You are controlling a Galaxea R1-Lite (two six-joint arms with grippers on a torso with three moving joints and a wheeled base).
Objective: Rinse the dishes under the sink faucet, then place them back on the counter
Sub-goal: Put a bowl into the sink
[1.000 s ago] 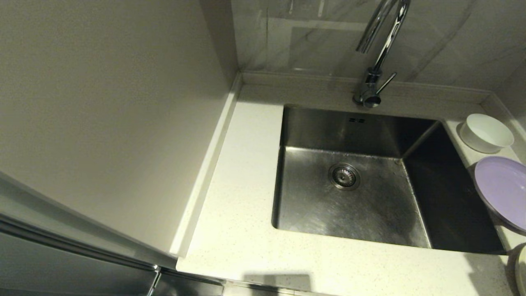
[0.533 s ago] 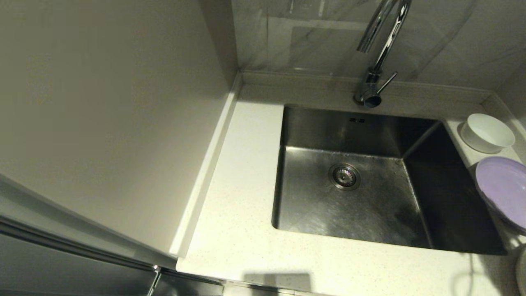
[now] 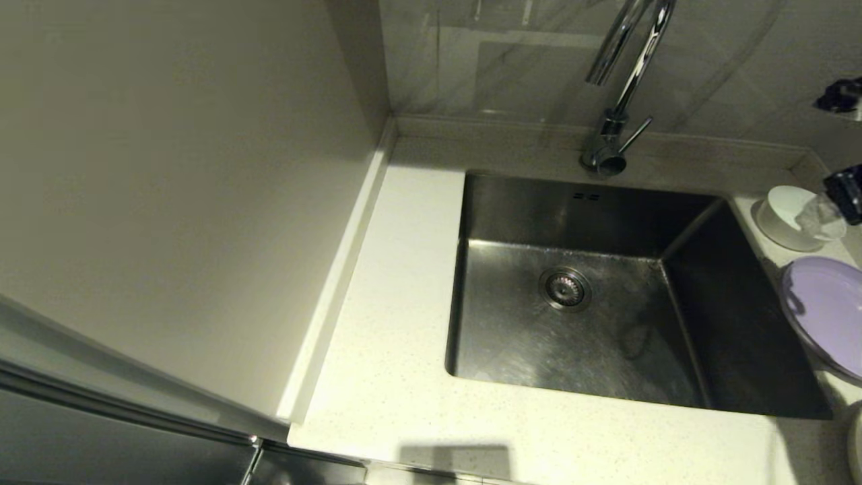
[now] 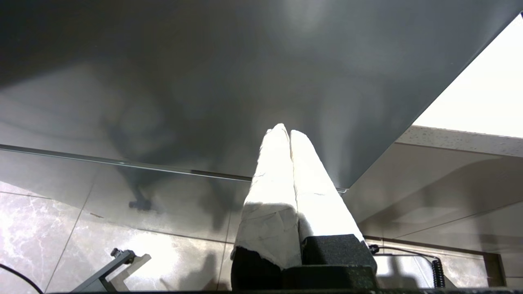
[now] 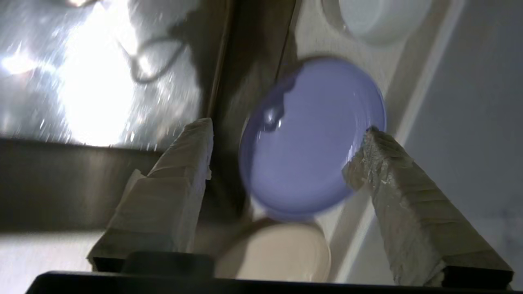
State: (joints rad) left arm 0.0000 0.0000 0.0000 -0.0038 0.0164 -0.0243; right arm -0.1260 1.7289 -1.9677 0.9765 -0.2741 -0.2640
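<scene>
Newly arrived right gripper (image 5: 286,155), fingers spread wide, hovers over the round glossy lilac plate (image 5: 312,139).

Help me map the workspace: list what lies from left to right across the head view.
Beige wall panel → counter → sink with its drain strainer → lilac plate.

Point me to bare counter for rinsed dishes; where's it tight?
Free: the counter left of the sink, plus the front strip. Crowded: the narrow right strip, holding the white bowl, lilac plate and cream plate, right gripper above.
</scene>
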